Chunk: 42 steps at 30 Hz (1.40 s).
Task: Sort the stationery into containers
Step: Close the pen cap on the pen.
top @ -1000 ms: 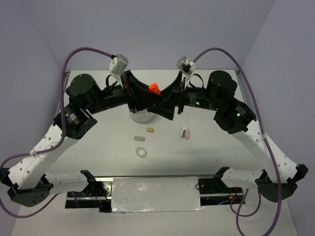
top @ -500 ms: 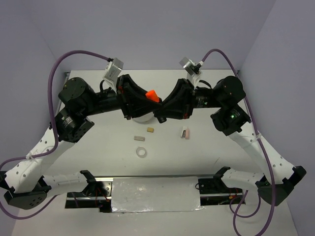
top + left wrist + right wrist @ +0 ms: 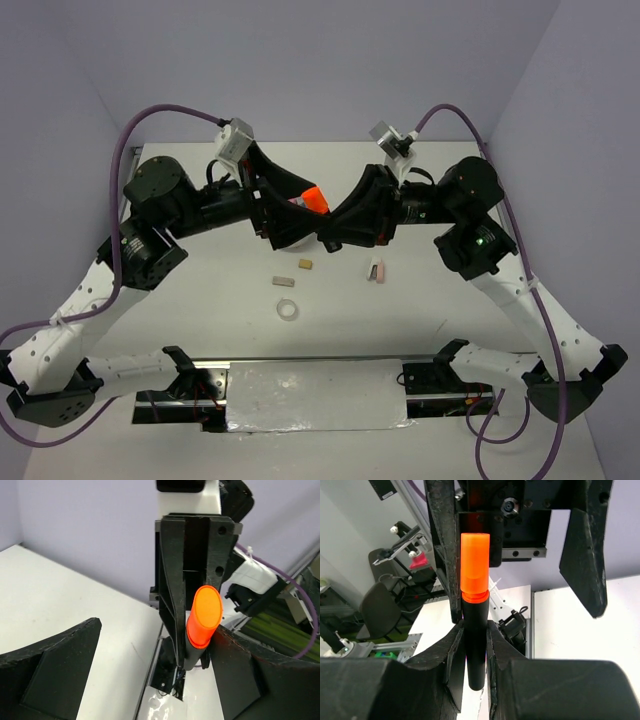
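From above, the two arms meet over the far middle of the desk [image 3: 200,300]. The left claw [image 3: 290,205] and the right claw [image 3: 335,215] face each other just above the round white tub [image 3: 285,238], which they mostly hide. The marker [image 3: 314,198] shows between them only as an orange cap. Nearer the bases, one tan eraser [image 3: 305,264] and a second tan eraser [image 3: 283,282] lie on the desk. The clear tape ring [image 3: 288,311] is just below them, and a pinkish piece [image 3: 377,271] lies off to the right.

In the left wrist view, the left claw [image 3: 160,627] has its fingers [image 3: 50,670] spread wide apart with nothing between them in contact. Opposite it, the right claw [image 3: 192,660] holds the marker [image 3: 202,615], whose orange cap points toward this camera and sits close to the left claw's right-hand finger.

In the right wrist view, the right claw [image 3: 475,630] is clamped on the marker's [image 3: 475,580] black barrel, cap upward and away. Beyond it the left claw [image 3: 522,615] stands apart, one finger just beside the cap.
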Each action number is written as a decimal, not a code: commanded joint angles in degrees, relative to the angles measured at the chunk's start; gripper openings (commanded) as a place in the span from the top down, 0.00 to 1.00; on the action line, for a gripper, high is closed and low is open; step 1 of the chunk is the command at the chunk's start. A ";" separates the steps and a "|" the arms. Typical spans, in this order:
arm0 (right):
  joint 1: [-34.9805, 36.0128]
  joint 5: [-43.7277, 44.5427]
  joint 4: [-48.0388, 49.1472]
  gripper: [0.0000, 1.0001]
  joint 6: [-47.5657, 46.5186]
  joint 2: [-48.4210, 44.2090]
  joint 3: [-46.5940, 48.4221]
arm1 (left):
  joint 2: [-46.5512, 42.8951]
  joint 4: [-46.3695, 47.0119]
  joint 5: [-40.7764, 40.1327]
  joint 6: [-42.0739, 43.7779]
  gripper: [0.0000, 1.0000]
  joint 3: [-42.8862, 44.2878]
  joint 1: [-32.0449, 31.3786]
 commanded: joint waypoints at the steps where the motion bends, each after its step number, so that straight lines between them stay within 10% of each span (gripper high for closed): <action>1: -0.34 -0.09 -1.06 1.00 -2.27 -0.19 1.98 | -2.62 -1.12 -6.51 2.40 0.01 2.73 0.15; 13: -0.17 -2.29 -2.99 1.00 -3.85 1.83 2.59 | -6.31 7.93 -5.47 -0.32 0.01 -1.22 1.38; 25: 1.15 -1.68 -7.30 1.00 -6.75 3.24 4.96 | -2.80 12.68 -3.01 -4.45 0.23 -2.10 2.44; 42: 1.07 1.75 -7.13 1.00 -6.66 6.14 11.37 | -2.00 13.29 1.21 -8.32 0.95 -5.88 2.44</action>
